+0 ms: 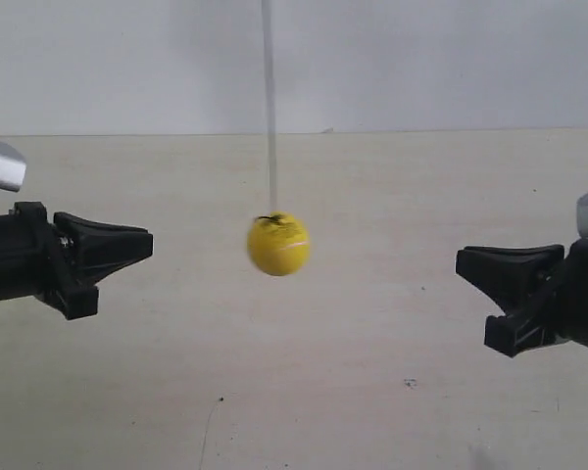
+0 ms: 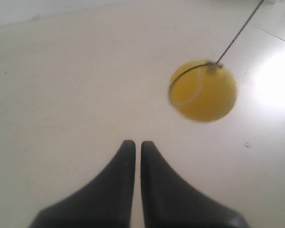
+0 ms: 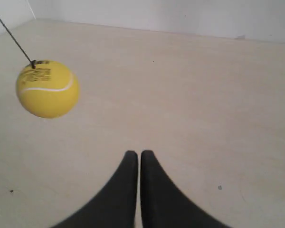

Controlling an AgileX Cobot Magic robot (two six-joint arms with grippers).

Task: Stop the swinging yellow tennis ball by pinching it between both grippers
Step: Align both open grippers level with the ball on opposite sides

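The yellow tennis ball [image 1: 277,245] hangs from a thin string [image 1: 269,108] above the pale tabletop, slightly blurred, between the two arms and touching neither. The gripper of the arm at the exterior view's left [image 1: 147,245] points at it from roughly a ball-and-a-half's width away. The gripper of the arm at the exterior view's right [image 1: 461,260] stands farther off. In the left wrist view the ball [image 2: 203,90] floats ahead and to one side of my shut left gripper [image 2: 135,142]. In the right wrist view the ball [image 3: 47,88], barcode print showing, hangs well off to the side of my shut right gripper [image 3: 137,153].
The pale tabletop [image 1: 304,392] runs back to a white wall [image 1: 421,59]. A few small dark specks [image 1: 410,383] mark the surface. Nothing else stands on it.
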